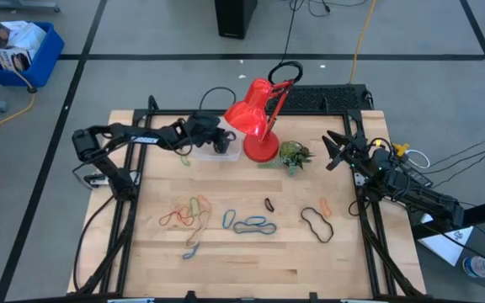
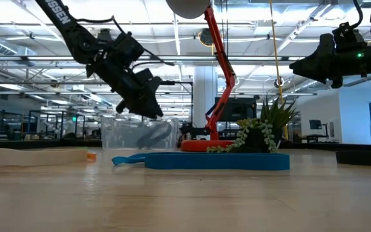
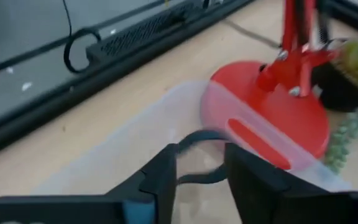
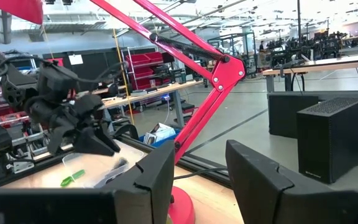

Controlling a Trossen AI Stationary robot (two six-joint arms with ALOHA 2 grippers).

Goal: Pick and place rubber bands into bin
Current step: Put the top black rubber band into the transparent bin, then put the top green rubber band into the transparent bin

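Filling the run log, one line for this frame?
left gripper: over bin, fingers open, black band between them | right gripper: waiting, open, near plant | bands left on table

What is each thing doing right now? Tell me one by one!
left gripper: open, over the bin, black band between its fingers
right gripper: open, empty, waiting at the table's right side
bin: upright, open top
rubber bands: loose on the table
lamp: standing, head tilted down

Overhead looks straight down, low camera sits level at tabletop, wrist cameras ride close; all share the red lamp (image 1: 258,118).
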